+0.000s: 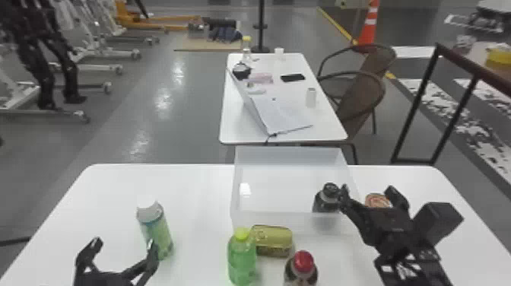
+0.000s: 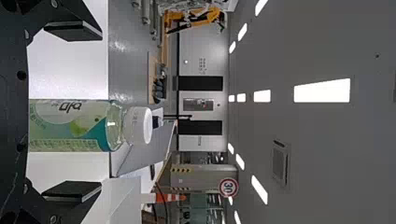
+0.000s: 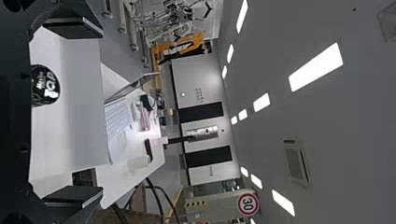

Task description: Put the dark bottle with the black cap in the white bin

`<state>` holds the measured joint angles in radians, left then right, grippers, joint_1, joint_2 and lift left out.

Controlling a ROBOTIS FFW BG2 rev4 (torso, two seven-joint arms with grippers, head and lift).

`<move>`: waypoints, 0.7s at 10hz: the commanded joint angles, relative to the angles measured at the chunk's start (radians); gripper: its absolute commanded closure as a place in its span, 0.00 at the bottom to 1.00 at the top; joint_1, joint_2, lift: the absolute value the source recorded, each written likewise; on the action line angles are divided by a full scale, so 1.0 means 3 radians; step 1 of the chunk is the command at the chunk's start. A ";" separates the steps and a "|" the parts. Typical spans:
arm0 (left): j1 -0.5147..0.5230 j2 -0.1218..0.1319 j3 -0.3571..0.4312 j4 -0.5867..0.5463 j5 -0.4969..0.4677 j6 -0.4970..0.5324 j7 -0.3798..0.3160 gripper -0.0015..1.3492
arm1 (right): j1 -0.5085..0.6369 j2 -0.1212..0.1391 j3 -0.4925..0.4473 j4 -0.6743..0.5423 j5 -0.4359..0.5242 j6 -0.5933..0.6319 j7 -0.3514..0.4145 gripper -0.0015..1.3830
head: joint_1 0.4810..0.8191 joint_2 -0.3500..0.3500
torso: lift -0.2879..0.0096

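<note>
Dark bottle point(image 1: 326, 202), glossy black cap point(image 3: 45, 86) with white print; stands inside the white bin point(image 1: 279, 216), near corner, robot's right side, lower body seen through the cloudy wall. Right gripper point(image 1: 367, 193) spread wide, one finger close by the bottle; can't tell if touching. Left gripper point(image 1: 124, 243) also spread, white-capped bottle point(image 1: 156, 232) upright just beyond it. Bin walls close to the dark bottle at front and right; open floor to its left and behind. Round tin point(image 1: 377, 200) outside, right of bin. Before the front wall: yellow pack point(image 1: 272, 240), green bottle point(image 1: 242, 260), red-capped bottle point(image 1: 301, 270). Bin holds the dark bottle.
</note>
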<state>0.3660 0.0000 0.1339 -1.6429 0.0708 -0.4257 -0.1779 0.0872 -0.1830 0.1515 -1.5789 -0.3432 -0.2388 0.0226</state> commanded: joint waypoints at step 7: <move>-0.0023 -0.0009 -0.0048 0.0026 -0.0006 0.0003 0.0010 0.12 | 0.1208 -0.0254 -0.0029 -0.0449 0.0142 -0.0595 0.0037 0.08 | 0.20 0.50 | 0.63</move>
<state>0.3567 0.0000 0.1169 -1.6353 0.0692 -0.4237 -0.1745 0.4245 -0.2578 0.1457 -1.7043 -0.3045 -0.4093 0.0308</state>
